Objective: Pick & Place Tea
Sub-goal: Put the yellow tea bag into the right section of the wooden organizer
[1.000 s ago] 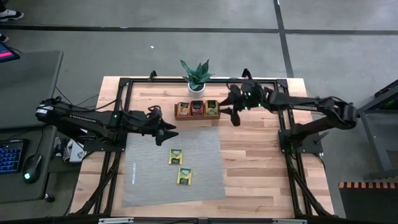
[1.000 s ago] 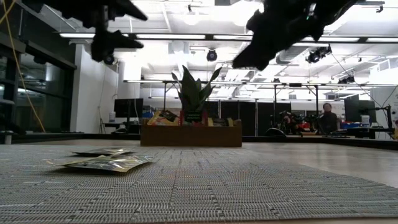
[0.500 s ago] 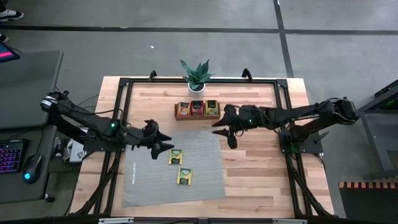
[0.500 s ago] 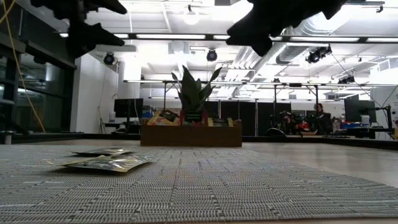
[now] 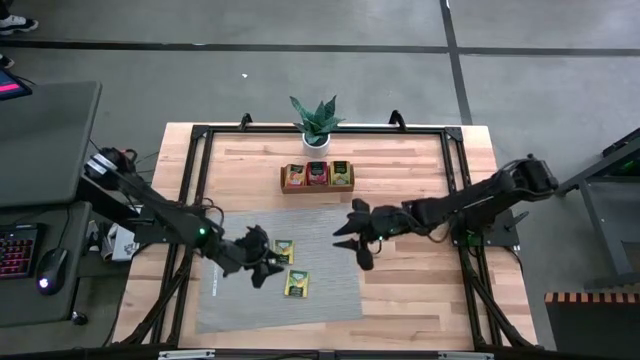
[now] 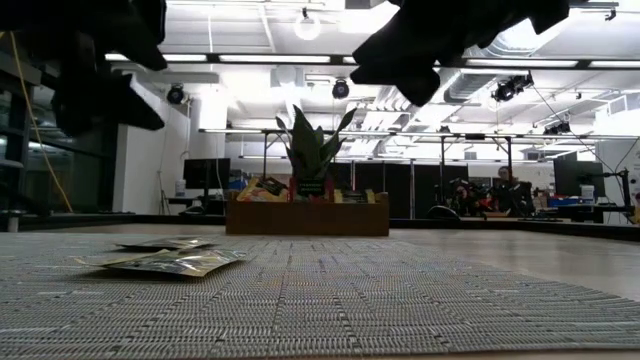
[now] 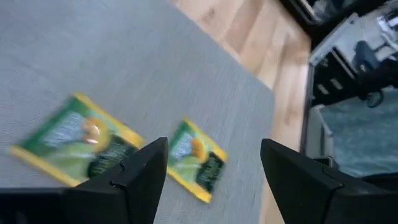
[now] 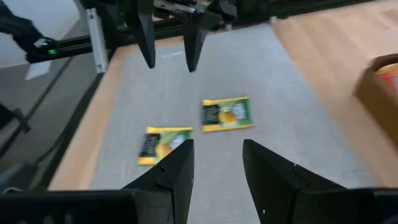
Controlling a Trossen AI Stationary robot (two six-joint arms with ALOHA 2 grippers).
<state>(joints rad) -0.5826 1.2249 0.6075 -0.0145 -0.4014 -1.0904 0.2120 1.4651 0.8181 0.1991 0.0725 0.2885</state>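
**Both arms closing in on the last two tea bags**

Watching from above: two yellow-green sachets lie loose on the grey mat, one just ahead of the left pincer and the second right beside its tips. The pincer hangs low over the mat with its fingers parted and nothing between them, which looks to me like a line-up for a grab.

The right pincer sits over the mat's far edge, well off from both sachets, fingers also apart and holding nothing. My guess is it's coming for the other sachet.

Past both pincers, the wooden tray has three compartments, each already showing tea: yellowish, red, greenish. I can't count the sachets inside. One potted plant stands behind it on the counter.
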